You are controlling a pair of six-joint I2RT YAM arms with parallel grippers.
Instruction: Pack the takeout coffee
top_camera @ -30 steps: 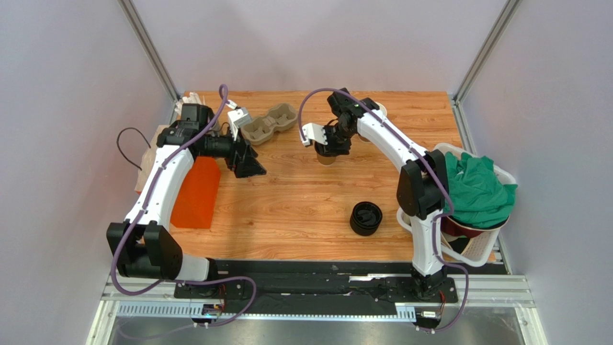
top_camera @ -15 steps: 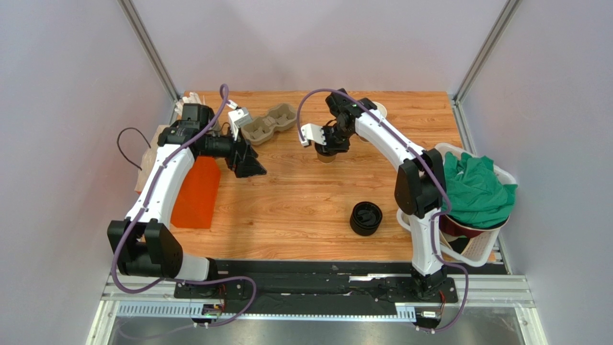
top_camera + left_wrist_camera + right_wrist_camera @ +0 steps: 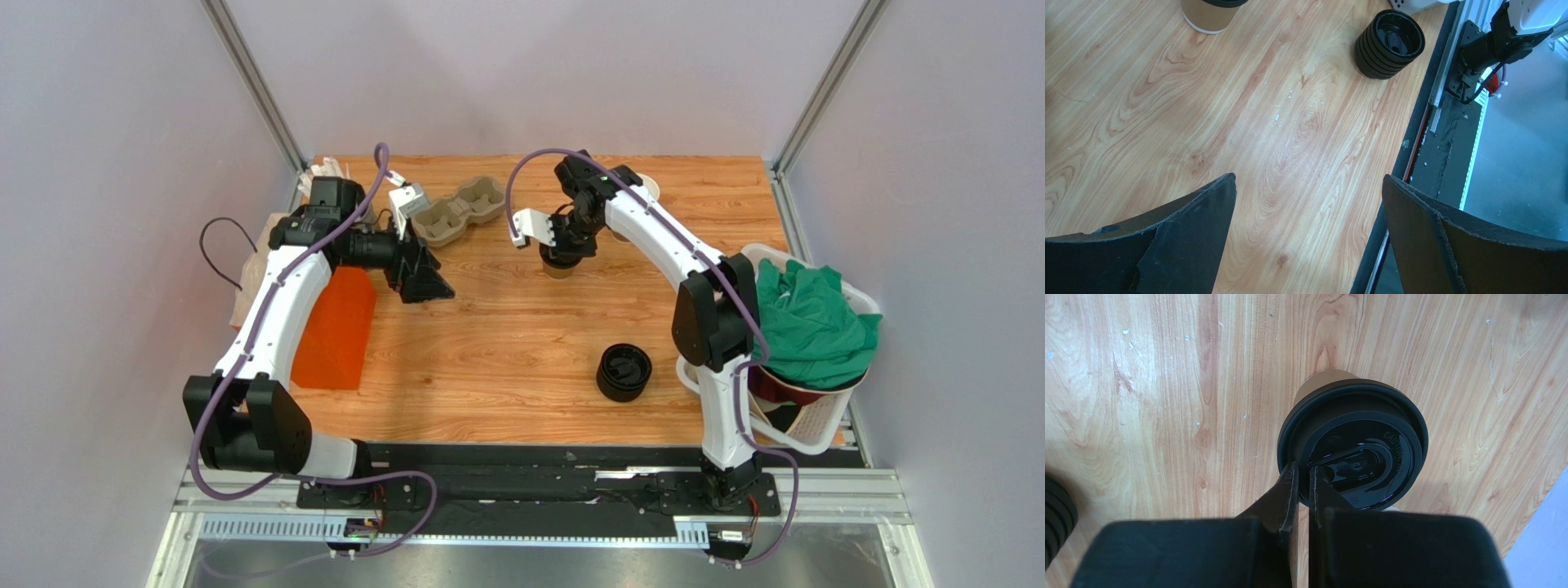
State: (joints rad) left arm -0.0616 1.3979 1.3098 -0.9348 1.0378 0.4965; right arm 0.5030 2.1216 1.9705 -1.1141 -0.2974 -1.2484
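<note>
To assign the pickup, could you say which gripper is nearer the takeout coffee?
Right. The right gripper is directly above the takeout coffee; the left gripper hangs far to its left.

My right gripper [image 3: 1303, 470]: matt black plastic. Takeout coffee [image 3: 1352, 447]: glossy black plastic lid [image 3: 1392, 425] w/ embossed lettering, matt brown paper wall. Table [image 3: 1137, 386]: wood grain, smooth, low sheen. Lid stack [image 3: 1389, 43]: glossy plastic, ribbed.

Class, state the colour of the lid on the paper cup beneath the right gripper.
Black. The lid shows best in the right wrist view.
</note>
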